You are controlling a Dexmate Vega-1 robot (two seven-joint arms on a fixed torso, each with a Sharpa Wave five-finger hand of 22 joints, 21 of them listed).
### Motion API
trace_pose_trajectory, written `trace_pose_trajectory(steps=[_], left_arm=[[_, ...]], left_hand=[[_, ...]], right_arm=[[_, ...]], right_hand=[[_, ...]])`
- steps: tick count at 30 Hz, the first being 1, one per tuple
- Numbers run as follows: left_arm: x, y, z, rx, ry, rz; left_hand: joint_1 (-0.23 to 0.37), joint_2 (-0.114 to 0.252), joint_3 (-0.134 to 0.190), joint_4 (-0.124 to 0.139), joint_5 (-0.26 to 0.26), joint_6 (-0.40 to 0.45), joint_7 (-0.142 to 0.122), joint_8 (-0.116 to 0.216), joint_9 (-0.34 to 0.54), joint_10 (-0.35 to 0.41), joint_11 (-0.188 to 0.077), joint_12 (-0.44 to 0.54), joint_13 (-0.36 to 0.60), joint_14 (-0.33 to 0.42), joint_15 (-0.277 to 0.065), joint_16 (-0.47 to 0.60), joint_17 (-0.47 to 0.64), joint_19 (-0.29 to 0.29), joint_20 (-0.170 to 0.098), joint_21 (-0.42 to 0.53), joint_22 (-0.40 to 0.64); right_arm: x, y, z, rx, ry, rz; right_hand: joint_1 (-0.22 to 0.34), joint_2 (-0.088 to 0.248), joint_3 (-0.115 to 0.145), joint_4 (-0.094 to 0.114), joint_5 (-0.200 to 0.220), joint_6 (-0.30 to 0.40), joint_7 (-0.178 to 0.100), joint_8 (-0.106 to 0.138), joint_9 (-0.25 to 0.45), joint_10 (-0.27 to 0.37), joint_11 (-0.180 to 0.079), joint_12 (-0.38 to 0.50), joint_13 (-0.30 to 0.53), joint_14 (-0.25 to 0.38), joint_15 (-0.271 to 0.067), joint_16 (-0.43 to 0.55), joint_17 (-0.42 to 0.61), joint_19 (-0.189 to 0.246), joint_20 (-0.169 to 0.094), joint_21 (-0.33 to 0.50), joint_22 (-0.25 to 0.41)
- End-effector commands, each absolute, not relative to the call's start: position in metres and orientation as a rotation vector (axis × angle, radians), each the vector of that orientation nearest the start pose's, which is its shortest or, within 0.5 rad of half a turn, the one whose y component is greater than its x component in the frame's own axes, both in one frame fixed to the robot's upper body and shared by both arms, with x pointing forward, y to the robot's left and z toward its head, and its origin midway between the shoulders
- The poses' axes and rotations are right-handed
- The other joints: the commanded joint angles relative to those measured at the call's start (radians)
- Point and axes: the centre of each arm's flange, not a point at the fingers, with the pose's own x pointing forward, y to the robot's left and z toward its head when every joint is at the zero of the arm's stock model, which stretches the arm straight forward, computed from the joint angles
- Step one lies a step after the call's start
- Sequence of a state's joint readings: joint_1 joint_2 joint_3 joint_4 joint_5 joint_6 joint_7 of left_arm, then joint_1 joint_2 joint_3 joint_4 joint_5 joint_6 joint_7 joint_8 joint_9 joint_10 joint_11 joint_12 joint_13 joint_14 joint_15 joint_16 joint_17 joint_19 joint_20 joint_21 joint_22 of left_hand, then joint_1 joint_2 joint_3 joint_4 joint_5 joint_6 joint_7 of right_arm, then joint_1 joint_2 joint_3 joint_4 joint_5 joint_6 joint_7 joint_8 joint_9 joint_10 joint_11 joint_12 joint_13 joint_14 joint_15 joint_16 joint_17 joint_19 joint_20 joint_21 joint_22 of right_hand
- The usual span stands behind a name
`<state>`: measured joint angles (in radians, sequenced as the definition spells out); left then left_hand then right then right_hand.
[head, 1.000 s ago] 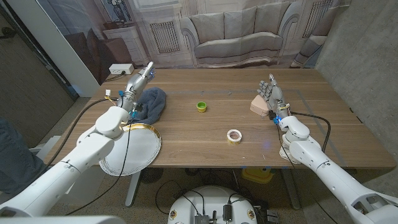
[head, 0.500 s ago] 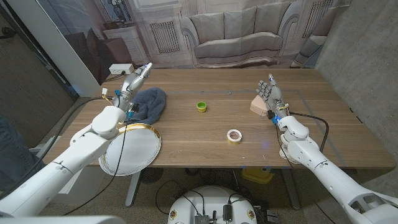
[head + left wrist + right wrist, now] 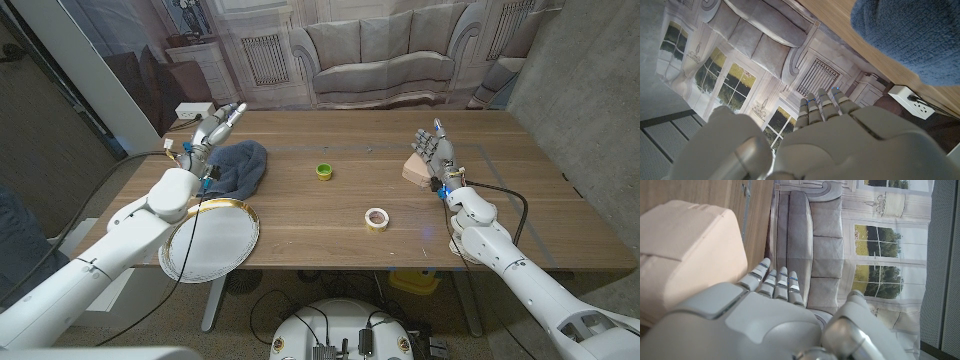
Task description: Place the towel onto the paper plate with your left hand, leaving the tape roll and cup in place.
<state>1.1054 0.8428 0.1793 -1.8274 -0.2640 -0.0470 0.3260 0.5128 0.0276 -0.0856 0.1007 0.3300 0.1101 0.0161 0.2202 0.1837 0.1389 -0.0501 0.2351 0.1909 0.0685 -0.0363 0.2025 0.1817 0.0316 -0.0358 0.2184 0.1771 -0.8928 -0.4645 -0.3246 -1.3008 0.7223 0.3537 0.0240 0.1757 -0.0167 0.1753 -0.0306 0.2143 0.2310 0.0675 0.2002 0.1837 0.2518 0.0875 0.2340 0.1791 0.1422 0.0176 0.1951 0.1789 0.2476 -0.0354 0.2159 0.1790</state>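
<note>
From above, over both arms, the blue towel (image 3: pixel 238 167) lies bunched near the worktop's (image 3: pixel 330 225) left edge, and the left robot hand (image 3: pixel 214 131) is raised just beside it with fingers stretched out and nothing in them. The paper plate (image 3: pixel 209 241) sits nearer the robot, its rim overhanging the front-left edge (that overhang is what worries me). A towel dragged or dropped heavily onto the hanging side could tip the plate off. The green cup (image 3: pixel 324 171) and tape roll (image 3: pixel 376 218) stand well apart toward the middle, so a trailing fold would only reach them if the swing went wide right. The right robot hand (image 3: pixel 433 152) stands open-fingered beside a tan block (image 3: pixel 418 170), empty.

Along the left wrist, the robot hand (image 3: pixel 805 135) shows straight fingers holding nothing, with the towel (image 3: pixel 910 35) close beside them; the worktop edge runs just past it, so a sideways push could shove cloth off the side.

Along the right wrist, the robot hand (image 3: pixel 770 310) is spread and empty next to the tan block (image 3: pixel 687 255), clear of the route.
</note>
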Motion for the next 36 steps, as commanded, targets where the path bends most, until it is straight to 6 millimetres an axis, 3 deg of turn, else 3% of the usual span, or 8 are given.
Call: trace_pose_trajectory(steps=[1,20,36], left_arm=[[0.537,0.344,0.032,0.606,-0.704,0.223],[0.519,0.359,0.024,0.671,-0.712,0.338],[0.518,0.363,0.025,0.777,-0.707,0.439]], left_hand=[[0.010,0.000,0.002,-0.006,0.010,0.011,-0.002,0.006,0.005,0.008,-0.002,-0.003,0.000,0.011,-0.004,0.001,0.001,0.009,-0.063,-0.002,0.002],[0.022,0.004,0.000,-0.011,0.017,0.038,-0.012,0.009,0.005,0.030,-0.013,-0.002,0.001,0.028,-0.012,0.000,0.001,0.019,-0.067,-0.003,0.001],[0.030,0.006,-0.003,-0.014,0.023,0.057,-0.023,0.011,0.006,0.054,-0.026,0.001,0.001,0.049,-0.022,0.003,0.001,0.031,-0.068,-0.003,0.002]], right_arm=[[0.646,-0.301,-0.044,0.202,-0.625,0.178],[0.651,-0.294,-0.038,0.193,-0.628,0.188],[0.650,-0.294,-0.038,0.187,-0.627,0.184]], right_hand=[[0.005,0.003,0.002,-0.005,-0.001,0.011,0.002,0.010,0.003,0.008,0.001,0.007,0.005,0.005,0.001,0.005,0.004,0.009,-0.024,0.003,0.005],[0.008,0.006,0.001,-0.008,-0.003,0.021,-0.006,0.010,0.003,0.018,-0.006,0.006,0.005,0.015,-0.007,0.003,0.003,0.018,-0.025,0.003,0.005],[0.009,0.007,0.000,-0.009,-0.004,0.022,-0.007,0.007,0.003,0.021,-0.004,0.004,0.004,0.016,-0.005,0.001,0.003,0.020,-0.025,0.002,0.006]])
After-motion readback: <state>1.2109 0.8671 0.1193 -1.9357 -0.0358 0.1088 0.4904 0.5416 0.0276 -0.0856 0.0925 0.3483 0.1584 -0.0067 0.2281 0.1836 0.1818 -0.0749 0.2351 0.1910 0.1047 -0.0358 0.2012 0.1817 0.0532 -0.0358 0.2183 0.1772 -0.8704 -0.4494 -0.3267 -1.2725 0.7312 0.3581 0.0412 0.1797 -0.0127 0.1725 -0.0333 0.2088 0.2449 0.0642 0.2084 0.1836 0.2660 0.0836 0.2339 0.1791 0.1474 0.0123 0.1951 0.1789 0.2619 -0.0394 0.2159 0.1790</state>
